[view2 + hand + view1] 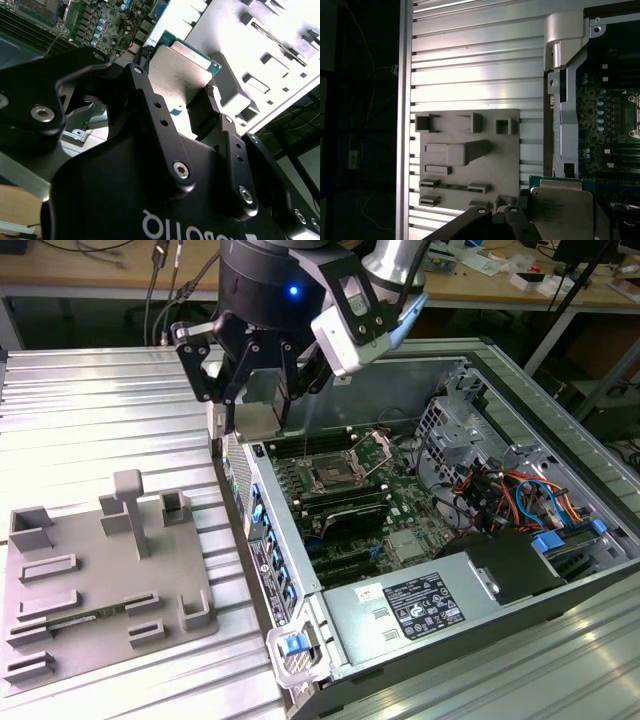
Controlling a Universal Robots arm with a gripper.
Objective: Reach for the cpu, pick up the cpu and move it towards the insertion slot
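Note:
The cpu (257, 408), a flat silvery square chip with a thin green rim, hangs in the air with my gripper (254, 395) shut on its two opposite edges. It hovers over the near wall of the open computer case, toward the exterior view's left of the motherboard. The insertion slot (330, 477), a square socket with a shiny metal frame and dark centre, lies on the board below and to the exterior view's right of the chip. In both wrist views the cpu (182, 62) (562, 210) sits between the black fingers (210, 97).
A grey plastic plate (100, 570) with raised blocks lies on the ribbed aluminium table (100, 400). The open computer case (560, 440) holds black memory slots (345, 505), a power supply (430, 605) and coloured cables (500, 500). A cluttered bench stands behind.

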